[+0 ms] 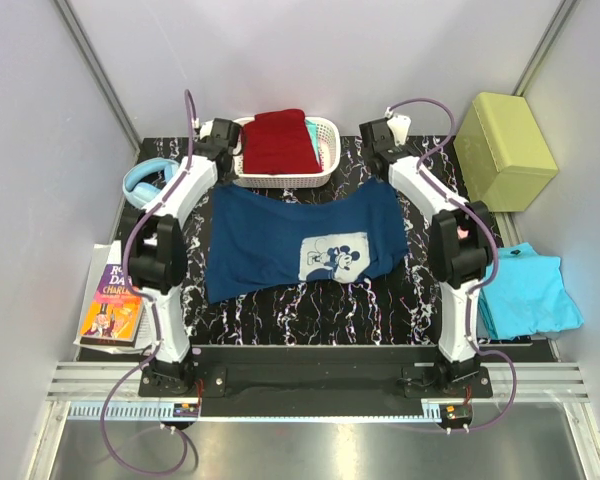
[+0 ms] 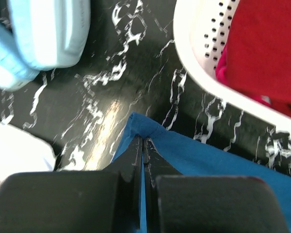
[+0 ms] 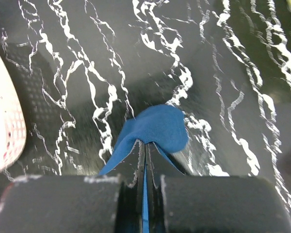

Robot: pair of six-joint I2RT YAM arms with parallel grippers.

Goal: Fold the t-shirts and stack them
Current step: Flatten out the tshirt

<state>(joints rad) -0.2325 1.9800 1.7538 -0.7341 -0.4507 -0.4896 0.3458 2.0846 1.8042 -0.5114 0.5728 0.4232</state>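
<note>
While the left gripper (image 2: pixel 143 141) and right gripper (image 3: pixel 145 143) each pinch a far corner of the navy t-shirt (image 1: pixel 300 240), both should travel evenly, edge taut.

Top view is bright and even, pretty sharp, with just soft shadows on the table (image 1: pixel 280 310). Left wrist view has a warm glare streak left of centre, and the headphones (image 2: pixel 43 34) upper left are blown out and blurry. Right wrist view: the basket (image 3: pixel 2 126) at the left edge is overexposed, and the bottom is dark and soft.
</note>
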